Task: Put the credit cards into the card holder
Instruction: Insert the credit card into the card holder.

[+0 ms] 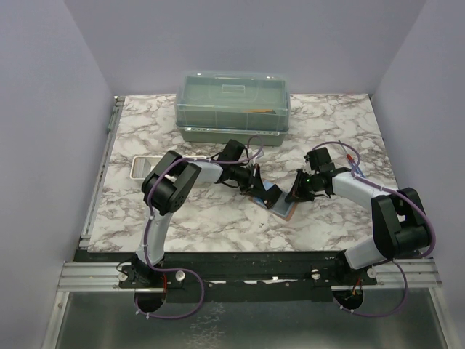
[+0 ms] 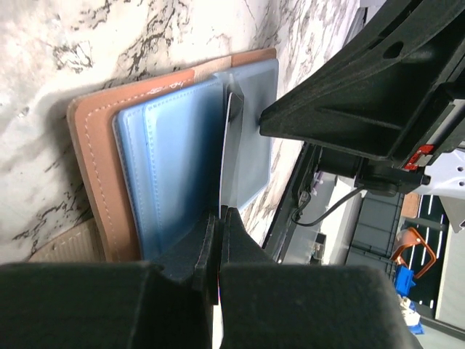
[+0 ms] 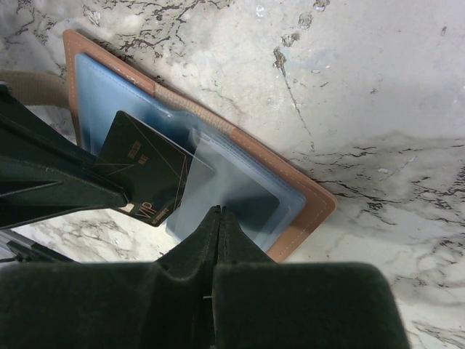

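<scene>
The brown card holder lies open on the marble table, its blue pockets facing up. My left gripper is shut on a dark credit card marked VIP. In the left wrist view the card shows only as a thin pale edge. One corner of the card sits under the wallet's clear sleeve. My right gripper is shut, with its tips on the near edge of that sleeve, facing the left gripper. No other cards are in view.
A big translucent green lidded box stands at the back. A long white tray lies left, partly behind my left arm. A small blue and red object lies at the right. Metal rails run along the table's left edge.
</scene>
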`<action>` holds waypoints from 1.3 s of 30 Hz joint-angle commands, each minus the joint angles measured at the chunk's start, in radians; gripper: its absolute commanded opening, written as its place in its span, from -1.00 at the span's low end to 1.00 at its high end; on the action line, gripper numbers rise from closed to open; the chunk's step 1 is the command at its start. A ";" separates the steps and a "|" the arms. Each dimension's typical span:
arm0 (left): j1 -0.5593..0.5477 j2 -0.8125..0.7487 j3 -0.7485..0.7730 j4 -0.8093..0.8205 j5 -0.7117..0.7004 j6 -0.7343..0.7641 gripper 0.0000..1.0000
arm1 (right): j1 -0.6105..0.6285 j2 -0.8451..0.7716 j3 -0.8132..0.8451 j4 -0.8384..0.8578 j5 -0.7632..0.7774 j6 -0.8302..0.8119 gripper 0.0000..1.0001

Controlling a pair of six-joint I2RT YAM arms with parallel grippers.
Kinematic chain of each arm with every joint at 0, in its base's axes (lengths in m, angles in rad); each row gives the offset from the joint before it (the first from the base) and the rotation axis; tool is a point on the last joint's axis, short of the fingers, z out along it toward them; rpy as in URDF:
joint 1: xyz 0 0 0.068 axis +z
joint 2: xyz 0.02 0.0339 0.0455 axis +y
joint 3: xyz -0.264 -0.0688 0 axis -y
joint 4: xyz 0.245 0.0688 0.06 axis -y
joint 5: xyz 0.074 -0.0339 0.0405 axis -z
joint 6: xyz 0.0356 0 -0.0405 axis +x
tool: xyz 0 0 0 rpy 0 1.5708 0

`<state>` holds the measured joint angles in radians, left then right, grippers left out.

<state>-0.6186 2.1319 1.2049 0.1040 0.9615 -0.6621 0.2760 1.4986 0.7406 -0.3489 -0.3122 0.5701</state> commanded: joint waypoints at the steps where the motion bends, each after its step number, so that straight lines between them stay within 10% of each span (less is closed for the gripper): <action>1: -0.010 0.038 0.006 0.072 -0.038 -0.033 -1.00 | 0.001 0.021 -0.025 -0.037 0.030 -0.021 -0.99; 29: -0.061 -0.006 -0.234 0.452 -0.180 -0.267 -1.00 | 0.000 -0.011 -0.017 -0.061 0.043 0.004 -0.99; 39: -0.072 -0.014 -0.262 0.480 -0.190 -0.270 -0.98 | -0.001 -0.093 0.012 -0.165 0.136 0.046 -0.65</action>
<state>-0.6731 2.1185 0.9714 0.6136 0.8215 -0.9543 0.2760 1.4429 0.7376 -0.4335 -0.2497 0.5980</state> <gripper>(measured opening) 0.017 0.137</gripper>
